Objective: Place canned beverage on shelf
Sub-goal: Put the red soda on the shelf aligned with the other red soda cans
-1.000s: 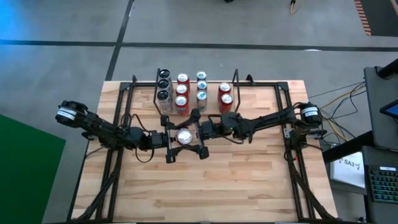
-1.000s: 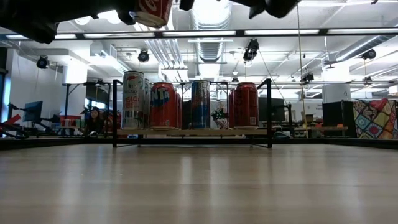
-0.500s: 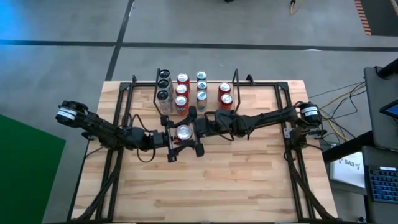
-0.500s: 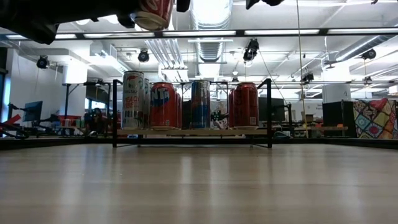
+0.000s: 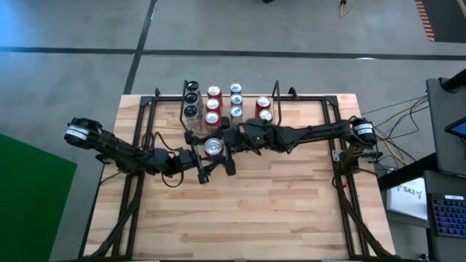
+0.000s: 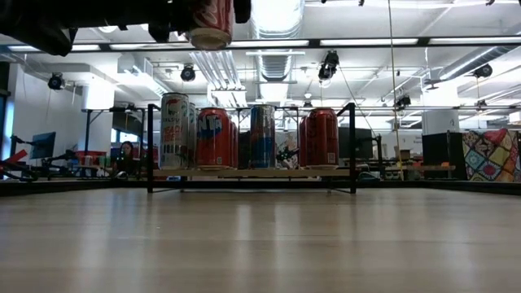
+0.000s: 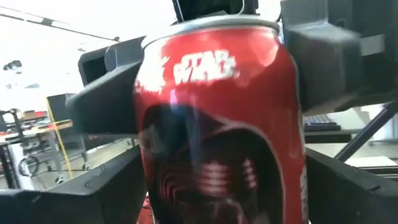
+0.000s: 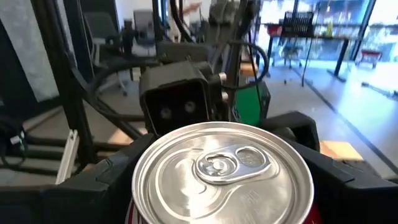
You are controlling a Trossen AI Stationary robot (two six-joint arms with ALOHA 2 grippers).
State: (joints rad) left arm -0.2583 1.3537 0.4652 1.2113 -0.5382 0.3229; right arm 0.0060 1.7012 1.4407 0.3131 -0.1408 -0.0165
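Above the middle of the light wooden table [image 5: 240, 211], a red aluminium beverage can [image 5: 212, 148] with a silver top hung in the air, well clear of the boards. It sat between the fingers of both grippers at once. The left gripper [image 5: 212, 154] reached in from the table's left side, its dark fingers [image 7: 102, 99] set against the can's sides and pinching it. The right gripper [image 5: 217, 143] came from the right side, its fingers [image 8: 102, 177] flanking the can's silver lid; whether they pressed the can could not be told.

Just beyond the can, at the table's far edge, stood the narrow black wire shelf [image 5: 275, 93] with a light wooden floor. It already held rows of upright cans [image 6: 213, 138], red, blue and pale. Open floor showed in the shelf's row nearest the grippers. The near half of the table lay open, bordered left and right by larger black side frames [image 5: 131, 196].
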